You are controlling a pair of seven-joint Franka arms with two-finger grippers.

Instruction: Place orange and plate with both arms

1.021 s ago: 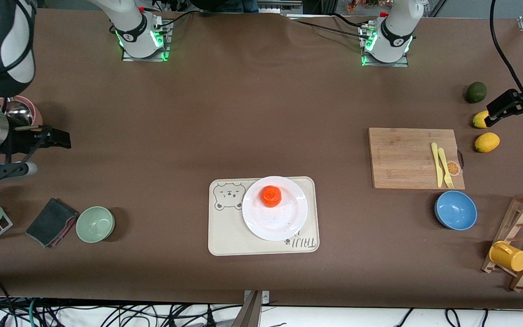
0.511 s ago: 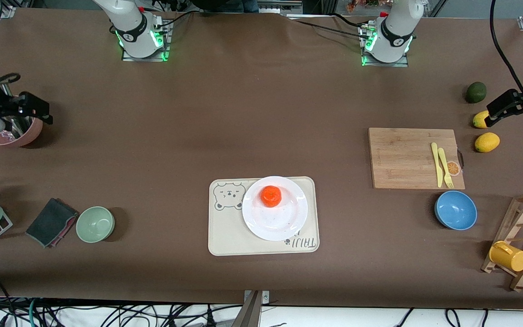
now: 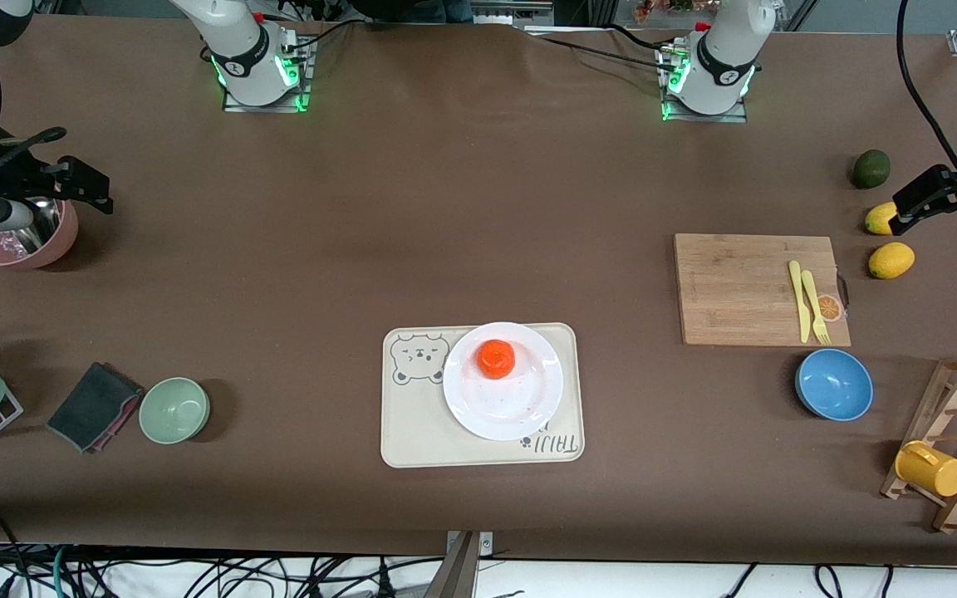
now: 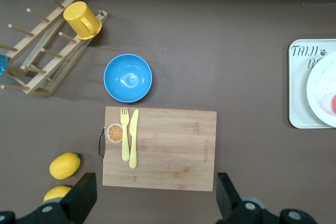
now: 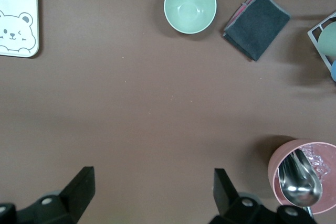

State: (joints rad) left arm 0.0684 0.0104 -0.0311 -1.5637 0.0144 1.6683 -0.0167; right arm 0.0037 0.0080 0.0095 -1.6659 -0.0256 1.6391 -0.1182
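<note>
The orange lies on the white plate, which rests on a cream bear-printed tray near the table's middle. My right gripper is open and empty, up over the table beside a pink bowl at the right arm's end; its wrist view shows the open jaws over bare table. My left gripper is open and empty, over the lemons at the left arm's end; its wrist view catches the plate's edge and a sliver of the orange.
A pink bowl holding a metal spoon, a green bowl, a dark cloth and a cup rack lie at the right arm's end. A cutting board with yellow cutlery, a blue bowl, two lemons, an avocado and a mug rack lie at the left arm's end.
My right arm has swung away from the front camera and now hangs beside the pink bowl. The left arm, orange and plate have not moved.
</note>
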